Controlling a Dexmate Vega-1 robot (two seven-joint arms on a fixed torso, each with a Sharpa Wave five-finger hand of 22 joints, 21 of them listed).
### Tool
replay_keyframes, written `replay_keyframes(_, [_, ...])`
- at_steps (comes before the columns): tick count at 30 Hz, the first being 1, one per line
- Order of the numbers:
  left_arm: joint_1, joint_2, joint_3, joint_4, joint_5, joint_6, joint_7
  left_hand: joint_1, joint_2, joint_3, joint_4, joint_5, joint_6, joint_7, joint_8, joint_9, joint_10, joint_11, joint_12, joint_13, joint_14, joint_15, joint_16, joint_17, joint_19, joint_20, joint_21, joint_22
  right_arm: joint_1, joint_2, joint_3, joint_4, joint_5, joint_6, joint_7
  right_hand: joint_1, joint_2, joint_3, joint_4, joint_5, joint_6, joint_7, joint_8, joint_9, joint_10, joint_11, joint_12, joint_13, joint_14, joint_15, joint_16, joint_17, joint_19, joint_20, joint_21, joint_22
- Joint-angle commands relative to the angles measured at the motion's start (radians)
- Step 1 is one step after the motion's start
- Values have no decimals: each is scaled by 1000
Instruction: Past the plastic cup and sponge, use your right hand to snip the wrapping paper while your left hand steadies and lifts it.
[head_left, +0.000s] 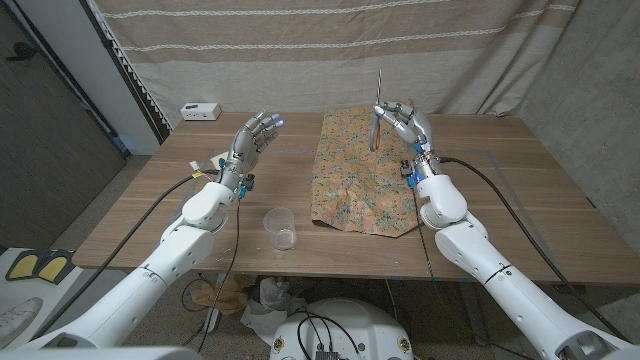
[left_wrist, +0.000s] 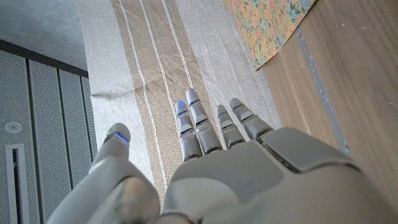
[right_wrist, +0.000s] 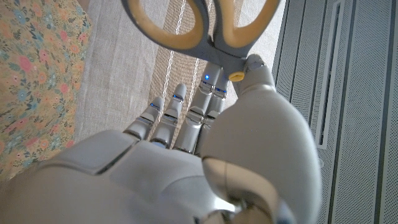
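Wrapping paper (head_left: 362, 184) lies flat at table's 1 o'clock: thin, floppy, tears easily. Your right hand (head_left: 401, 125) grips scissors (head_left: 377, 112); left hand (head_left: 253, 138) empty, fingers spread. Pinch paper's near-left edge.

Matt wooden table (head_left: 520, 190); clear plastic cup (head_left: 280, 228) (glossy); floral wrapping paper (head_left: 362, 180).
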Motion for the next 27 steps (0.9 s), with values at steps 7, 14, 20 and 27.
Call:
replay_keyframes(7, [-40,-17,34,14,11,-17,-45,21,1,8,-2,-5,42,3,11,4,1,27,-10,4,17,-82,4,4,-1,-62,-1,2,19,19,-17,10,67,3,50,104,95,8,-1,3,58,-53,0,3,74,-76,4,5,-5,-172,-3,2,-3,2,-1,3])
replay_keyframes(14, [-57,-21,46,23,22,-21,-56,24,0,9,-1,-5,64,-1,16,4,5,18,-12,5,29,-88,7,5,-2,-61,-1,2,17,25,-22,7,98,-2,66,106,96,10,-1,3,58,-51,0,4,75,-77,4,3,-4,-173,-2,3,-1,2,0,3])
replay_keyframes(20, [-68,-15,57,24,27,-12,-73,31,0,10,-1,-5,67,-16,8,3,-50,15,-39,7,-4,-103,-7,6,-14,-57,-4,3,16,32,-25,6,129,-11,75,109,97,12,-2,3,57,-51,-1,3,79,-75,5,0,0,-175,0,4,-2,3,-1,3])
replay_keyframes(27, [-70,-19,64,21,30,-20,-82,42,0,14,-2,-6,129,-13,22,6,-90,10,-56,9,-29,-103,-10,6,-22,-57,-5,3,28,36,-33,18,137,-10,92,110,96,12,-2,2,59,-51,0,2,73,-76,5,2,2,-174,1,5,-5,4,-2,3])
